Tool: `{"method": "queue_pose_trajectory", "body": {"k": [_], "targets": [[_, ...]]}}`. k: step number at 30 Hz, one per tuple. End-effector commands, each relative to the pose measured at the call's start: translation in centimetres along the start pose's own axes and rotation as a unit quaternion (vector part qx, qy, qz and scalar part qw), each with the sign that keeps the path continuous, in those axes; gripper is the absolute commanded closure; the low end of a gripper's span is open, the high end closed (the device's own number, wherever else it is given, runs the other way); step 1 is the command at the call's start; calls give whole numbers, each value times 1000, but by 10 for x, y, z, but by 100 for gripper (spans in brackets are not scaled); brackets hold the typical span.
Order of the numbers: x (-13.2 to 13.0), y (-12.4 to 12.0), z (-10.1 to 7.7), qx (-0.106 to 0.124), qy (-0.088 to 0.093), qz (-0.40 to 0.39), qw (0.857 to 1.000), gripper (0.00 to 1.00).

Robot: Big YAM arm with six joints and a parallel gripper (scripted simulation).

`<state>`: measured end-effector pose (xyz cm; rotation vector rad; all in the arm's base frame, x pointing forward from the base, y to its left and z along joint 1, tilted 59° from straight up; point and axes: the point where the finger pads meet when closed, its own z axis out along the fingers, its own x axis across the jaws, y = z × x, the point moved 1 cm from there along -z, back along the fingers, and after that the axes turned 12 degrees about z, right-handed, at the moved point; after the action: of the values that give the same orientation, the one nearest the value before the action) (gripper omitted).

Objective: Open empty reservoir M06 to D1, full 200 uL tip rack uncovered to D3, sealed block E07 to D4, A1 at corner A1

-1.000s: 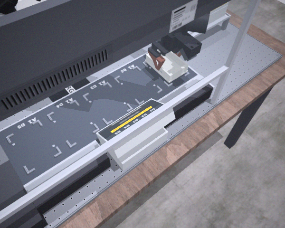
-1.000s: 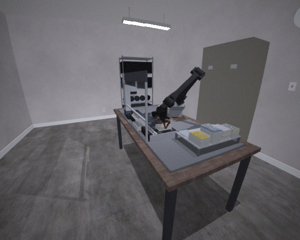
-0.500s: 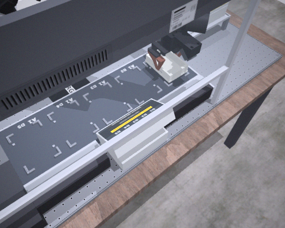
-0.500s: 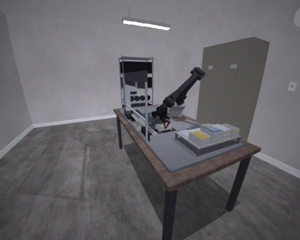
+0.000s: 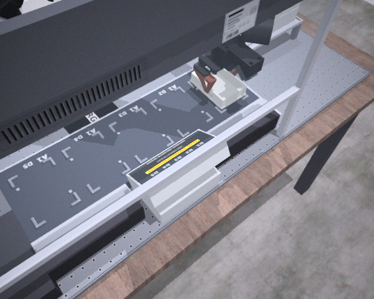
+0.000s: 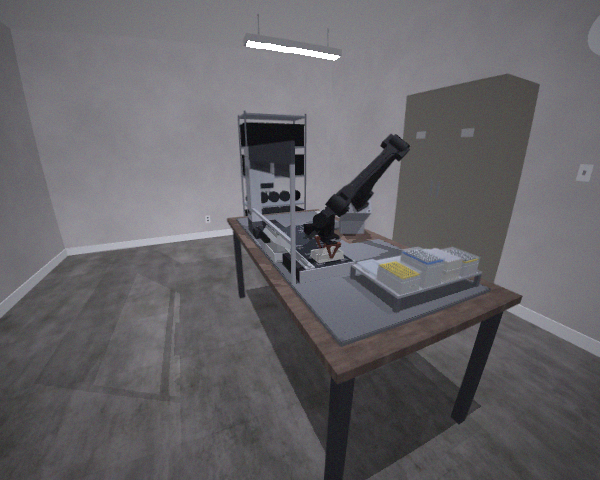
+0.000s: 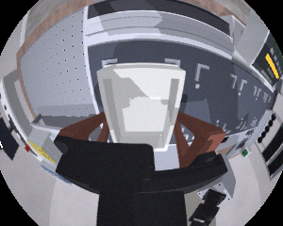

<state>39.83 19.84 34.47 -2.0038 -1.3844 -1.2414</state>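
The white one-well reservoir [image 5: 227,90] [image 6: 322,254] [image 7: 141,104] is open and empty. It sits low at D1, the right end of the dark deck [image 5: 52,189] in the top view, between the corner brackets. I cannot tell whether it rests on the deck. My gripper [image 5: 220,84] [image 6: 327,251] [image 7: 141,112] is shut on the reservoir, one red-brown finger on each long side. D2 [image 5: 181,103], D3 [image 5: 142,125], D4 [image 5: 96,151] and D5 [image 5: 45,189] are bare. The SHELF [image 6: 434,298] stands at the table's near end with a yellow-plate rack [image 6: 399,269], a blue-rimmed rack [image 6: 422,255] and more labware.
The handler's dark housing [image 5: 84,64] overhangs the back of the deck. A white rail [image 5: 181,167] with a head carrying a yellow-bar display [image 5: 172,154] runs along the front. A white post [image 5: 309,64] stands right of D1. The RG mark [image 5: 91,118] lies behind D4.
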Motion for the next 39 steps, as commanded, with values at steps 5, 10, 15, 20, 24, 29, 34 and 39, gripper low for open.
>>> {"method": "queue_pose_trajectory", "body": {"k": [5, 10, 15, 20, 24, 29, 34, 39], "targets": [[6, 1, 5, -2, 5, -3, 1000, 100], [10, 2, -1, -8, 10, -8, 1000, 100], [7, 1, 7, -2, 6, -4, 1000, 100], [6, 2, 8, -3, 6, -4, 1000, 100], [11, 5, -1, -11, 9, -8, 1000, 100], [11, 5, -1, -11, 9, -8, 1000, 100], [11, 5, -1, -11, 9, -8, 1000, 100], [11, 5, -1, -11, 9, -8, 1000, 100]]}}
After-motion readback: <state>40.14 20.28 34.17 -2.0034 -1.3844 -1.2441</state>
